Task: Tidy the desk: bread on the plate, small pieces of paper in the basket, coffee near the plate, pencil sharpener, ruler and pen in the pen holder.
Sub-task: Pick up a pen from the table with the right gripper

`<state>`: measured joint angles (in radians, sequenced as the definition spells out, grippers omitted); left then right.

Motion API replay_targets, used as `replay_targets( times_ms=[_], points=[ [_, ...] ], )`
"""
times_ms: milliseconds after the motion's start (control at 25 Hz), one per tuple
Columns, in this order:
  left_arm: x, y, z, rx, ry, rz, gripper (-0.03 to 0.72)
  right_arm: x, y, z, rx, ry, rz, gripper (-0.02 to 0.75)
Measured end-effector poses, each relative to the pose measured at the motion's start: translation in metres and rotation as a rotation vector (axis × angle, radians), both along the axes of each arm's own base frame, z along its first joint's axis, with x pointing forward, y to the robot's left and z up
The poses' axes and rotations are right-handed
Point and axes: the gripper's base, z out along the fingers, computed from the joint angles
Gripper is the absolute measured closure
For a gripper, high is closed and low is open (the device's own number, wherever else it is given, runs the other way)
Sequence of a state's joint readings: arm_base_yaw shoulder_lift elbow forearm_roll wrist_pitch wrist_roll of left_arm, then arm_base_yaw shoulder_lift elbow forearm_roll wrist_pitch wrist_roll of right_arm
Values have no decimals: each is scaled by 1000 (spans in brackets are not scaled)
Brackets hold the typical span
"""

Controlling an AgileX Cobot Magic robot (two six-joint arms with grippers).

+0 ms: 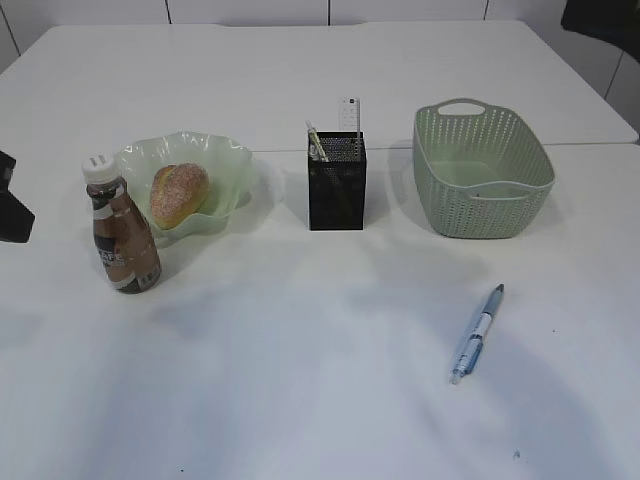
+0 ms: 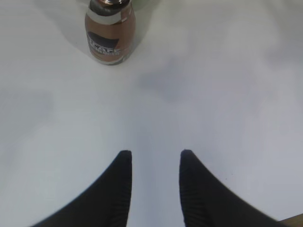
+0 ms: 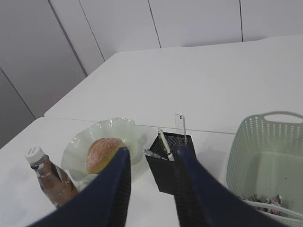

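The bread (image 1: 180,193) lies in the ruffled pale green plate (image 1: 228,160), and the coffee (image 1: 120,235) stands upright right beside the plate's front left. The black mesh pen holder (image 1: 336,185) holds the clear ruler (image 1: 348,113) and a white pen-like stick. A blue pen (image 1: 477,333) lies on the desk (image 1: 300,380) at the front right. Small pieces of paper (image 3: 265,203) lie in the green basket (image 1: 480,170). The pencil sharpener is out of view. My left gripper (image 2: 155,155) hangs open and empty, short of the coffee (image 2: 110,33). My right gripper (image 3: 152,151) is open and empty, high above the desk.
A seam crosses the desk behind the pen holder. A dark part of the left arm (image 1: 10,200) shows at the left edge, and a dark shape (image 1: 600,25) at the top right corner. White wall panels stand behind the desk.
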<state>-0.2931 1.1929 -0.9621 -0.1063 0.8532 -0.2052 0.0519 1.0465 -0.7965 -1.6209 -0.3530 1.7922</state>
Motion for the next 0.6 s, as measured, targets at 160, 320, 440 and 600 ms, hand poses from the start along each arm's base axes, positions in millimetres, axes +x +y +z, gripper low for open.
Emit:
replay_targets(
  times_ms=[160, 320, 440, 600],
  points=[
    [0, 0, 0, 0, 0, 0, 449, 0, -1, 1, 15, -5, -11, 477],
    [0, 0, 0, 0, 0, 0, 449, 1, -1, 1, 18, -8, -20, 477],
    [0, 0, 0, 0, 0, 0, 449, 5, -5, -1, 11, 1, -66, 477],
    [0, 0, 0, 0, 0, 0, 449, 6, -8, -2, 20, 7, -106, 477]
  ],
)
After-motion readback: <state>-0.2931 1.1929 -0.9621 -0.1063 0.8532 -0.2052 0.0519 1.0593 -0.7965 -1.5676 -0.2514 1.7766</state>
